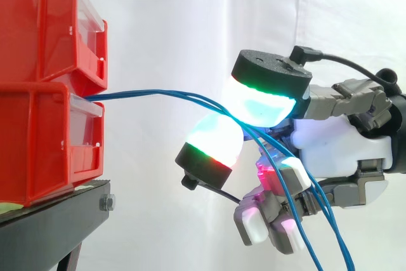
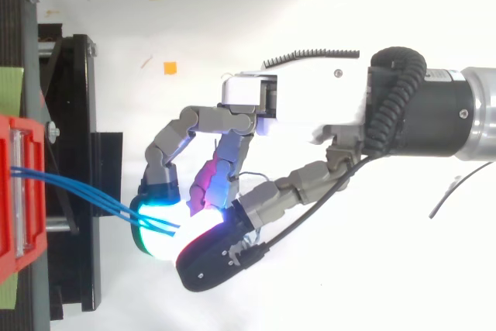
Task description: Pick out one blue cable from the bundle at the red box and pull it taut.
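Cables (image 1: 127, 94), blue, from the red box (image 1: 38, 144) sat pinched between my hand's (image 2: 310, 106) pads (image 1: 266, 103): several, not one, and bowed, not yet taut

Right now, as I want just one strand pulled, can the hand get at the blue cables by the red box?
Probably yes: the blue cables run freely from the red box straight into the curled fingers of the hand, nothing in between. Several strands lie together there, though, so isolating one looks harder.

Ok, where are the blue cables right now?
Side view: the blue cables run from the lower red bin at left into the hand mid-frame, then hang down.
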Action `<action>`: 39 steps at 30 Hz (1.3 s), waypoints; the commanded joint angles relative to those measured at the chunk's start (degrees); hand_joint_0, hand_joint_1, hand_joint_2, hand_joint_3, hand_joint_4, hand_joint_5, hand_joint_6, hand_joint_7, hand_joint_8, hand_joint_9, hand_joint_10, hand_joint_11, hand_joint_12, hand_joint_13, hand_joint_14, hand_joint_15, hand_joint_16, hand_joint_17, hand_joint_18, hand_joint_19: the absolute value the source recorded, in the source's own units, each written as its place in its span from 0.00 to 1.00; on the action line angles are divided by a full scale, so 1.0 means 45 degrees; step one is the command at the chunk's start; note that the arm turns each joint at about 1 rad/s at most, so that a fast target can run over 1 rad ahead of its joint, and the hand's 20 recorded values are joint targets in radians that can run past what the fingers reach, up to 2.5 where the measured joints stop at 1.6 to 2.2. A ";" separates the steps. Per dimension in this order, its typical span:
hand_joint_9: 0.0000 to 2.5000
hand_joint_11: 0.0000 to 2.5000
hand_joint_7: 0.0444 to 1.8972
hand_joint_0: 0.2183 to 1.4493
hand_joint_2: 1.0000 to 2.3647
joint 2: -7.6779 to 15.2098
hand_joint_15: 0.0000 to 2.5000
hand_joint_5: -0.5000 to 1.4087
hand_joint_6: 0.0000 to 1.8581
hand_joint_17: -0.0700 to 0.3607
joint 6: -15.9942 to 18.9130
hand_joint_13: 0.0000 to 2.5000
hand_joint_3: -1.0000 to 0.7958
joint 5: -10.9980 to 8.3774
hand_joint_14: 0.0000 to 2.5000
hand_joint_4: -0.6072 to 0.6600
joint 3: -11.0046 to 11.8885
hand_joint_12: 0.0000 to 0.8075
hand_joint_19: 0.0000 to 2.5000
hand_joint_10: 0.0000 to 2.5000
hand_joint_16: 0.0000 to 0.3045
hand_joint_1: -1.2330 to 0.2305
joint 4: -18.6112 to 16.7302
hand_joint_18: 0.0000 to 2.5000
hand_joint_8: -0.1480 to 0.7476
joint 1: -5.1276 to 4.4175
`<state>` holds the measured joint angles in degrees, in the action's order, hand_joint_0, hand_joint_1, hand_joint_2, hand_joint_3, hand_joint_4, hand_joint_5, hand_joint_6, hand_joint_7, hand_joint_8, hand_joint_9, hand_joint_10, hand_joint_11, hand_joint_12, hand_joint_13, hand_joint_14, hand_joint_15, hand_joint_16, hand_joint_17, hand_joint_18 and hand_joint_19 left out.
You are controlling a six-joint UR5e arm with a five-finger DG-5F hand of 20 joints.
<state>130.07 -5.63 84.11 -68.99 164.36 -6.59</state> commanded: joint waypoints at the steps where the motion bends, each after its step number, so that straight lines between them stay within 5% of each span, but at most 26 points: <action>1: 0.53 0.26 0.50 0.40 0.02 0.0002 0.18 0.22 0.49 0.44 0.0000 0.40 0.44 0.0000 0.01 0.50 0.0000 0.49 0.28 0.01 0.17 0.22 0.0000 0.39 0.54 0.0000; 7: 0.54 0.27 0.47 0.43 0.00 0.0002 0.18 0.22 0.50 0.43 0.0000 0.40 0.28 0.0000 0.01 0.46 0.0000 0.48 0.28 0.01 0.17 0.22 -0.0020 0.39 0.53 0.0000; 17: 0.55 0.26 0.43 0.27 0.00 0.0002 0.18 0.22 0.49 0.44 0.0000 0.41 0.28 0.0000 0.01 0.53 0.0000 0.49 0.28 0.01 0.18 0.35 -0.0020 0.40 0.53 0.0000; 28: 0.54 0.25 0.43 0.32 0.00 0.0002 0.18 0.22 0.47 0.44 0.0000 0.40 0.28 0.0000 0.01 0.51 0.0000 0.49 0.30 0.01 0.17 0.46 -0.0020 0.39 0.52 0.0000; 39: 0.54 0.26 0.46 0.32 0.01 0.0002 0.18 0.22 0.47 0.45 0.0000 0.40 0.44 0.0000 0.01 0.53 0.0000 0.51 0.30 0.01 0.18 0.36 -0.0020 0.39 0.55 0.0000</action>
<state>130.07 -5.63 84.11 -68.99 164.27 -6.59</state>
